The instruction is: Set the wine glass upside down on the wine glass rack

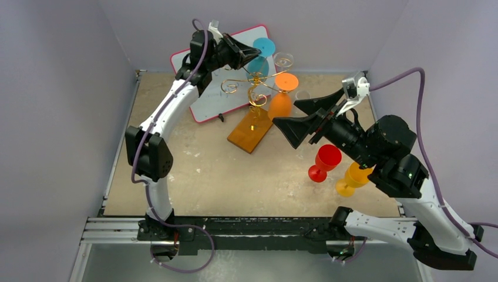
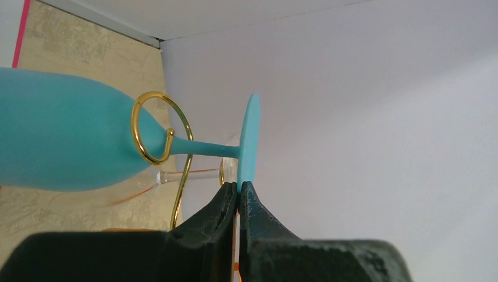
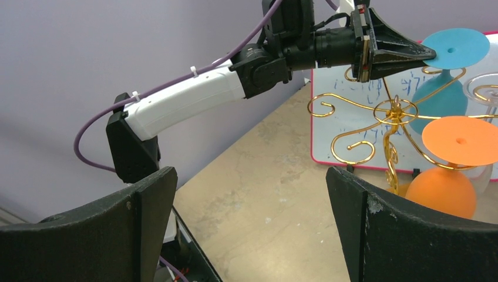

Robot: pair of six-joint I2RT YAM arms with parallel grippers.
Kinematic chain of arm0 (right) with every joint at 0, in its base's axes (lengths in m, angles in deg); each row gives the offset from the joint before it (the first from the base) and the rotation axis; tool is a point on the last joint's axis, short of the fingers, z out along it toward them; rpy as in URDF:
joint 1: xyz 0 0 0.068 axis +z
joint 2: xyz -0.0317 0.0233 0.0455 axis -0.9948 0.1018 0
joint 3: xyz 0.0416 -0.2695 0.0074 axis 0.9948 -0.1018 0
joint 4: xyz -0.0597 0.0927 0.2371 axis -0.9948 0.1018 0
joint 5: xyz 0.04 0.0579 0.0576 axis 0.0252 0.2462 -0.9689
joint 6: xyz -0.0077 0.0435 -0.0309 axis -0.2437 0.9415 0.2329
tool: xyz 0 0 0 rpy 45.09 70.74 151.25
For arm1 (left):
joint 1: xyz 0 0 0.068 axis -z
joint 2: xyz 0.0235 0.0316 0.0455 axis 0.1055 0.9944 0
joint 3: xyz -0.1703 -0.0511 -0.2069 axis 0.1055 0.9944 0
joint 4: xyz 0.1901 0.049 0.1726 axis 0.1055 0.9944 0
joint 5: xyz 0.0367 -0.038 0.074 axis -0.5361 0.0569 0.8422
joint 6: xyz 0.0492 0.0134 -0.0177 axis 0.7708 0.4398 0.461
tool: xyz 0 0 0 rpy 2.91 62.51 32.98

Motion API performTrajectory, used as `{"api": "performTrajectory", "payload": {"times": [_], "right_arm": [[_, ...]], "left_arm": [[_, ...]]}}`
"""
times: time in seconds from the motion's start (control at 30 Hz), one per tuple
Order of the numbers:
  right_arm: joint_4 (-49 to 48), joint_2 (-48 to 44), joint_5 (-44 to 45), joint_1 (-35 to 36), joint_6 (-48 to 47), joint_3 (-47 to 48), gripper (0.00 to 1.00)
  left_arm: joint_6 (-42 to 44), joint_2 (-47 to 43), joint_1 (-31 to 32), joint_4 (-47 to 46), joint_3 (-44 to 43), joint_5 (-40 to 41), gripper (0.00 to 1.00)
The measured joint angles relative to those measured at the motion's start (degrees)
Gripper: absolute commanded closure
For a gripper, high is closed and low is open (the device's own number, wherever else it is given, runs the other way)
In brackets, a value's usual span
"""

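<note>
The wine glass rack [image 1: 253, 111] stands far centre on the surface [image 1: 205, 176], with the whiteboard [image 1: 218, 100] behind it to the left. One wine glass [image 1: 259, 66] hangs on its far side and a second glass [image 1: 280, 104] on its right. Nearer and rightward stand a third glass [image 1: 325, 161] and a fourth glass [image 1: 353, 178].

arms [image 1: 167, 111]: white shells, black joints | cables [image 1: 419, 70]: purple | left end effector [image 1: 257, 54], right end effector [image 1: 286, 113]: black

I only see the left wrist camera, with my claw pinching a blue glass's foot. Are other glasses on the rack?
Observer: Yes, an orange glass hangs upside down on the wine glass rack.
Operator: What's the other claw doing?
Observer: The right claw is open, holding nothing.
Operator: Any glasses left?
Observer: A red glass and a yellow glass stand on the table.
</note>
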Motion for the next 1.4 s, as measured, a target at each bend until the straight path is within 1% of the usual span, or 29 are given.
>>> {"api": "performTrajectory", "payload": {"times": [0.23, 0.77, 1.07, 1.4], "right_arm": [[0.0, 0.0, 0.0, 0.0, 0.0, 0.0, 0.00], [0.0, -0.4, 0.0, 0.0, 0.0, -0.2, 0.00], [0.0, -1.1, 0.0, 0.0, 0.0, -0.7, 0.00], [0.0, -1.6, 0.4, 0.0, 0.1, -0.9, 0.00]], "left_arm": [[0.0, 2.3, 0.1, -0.3, -1.8, 1.1, 1.00], [0.6, 2.4, 0.1, -1.0, -1.8, 4.1, 1.00], [1.7, 2.4, -0.1, 0.7, -2.1, 5.5, 1.00], [2.8, 1.9, -0.2, 2.0, -2.1, 6.8, 0.97]]}}
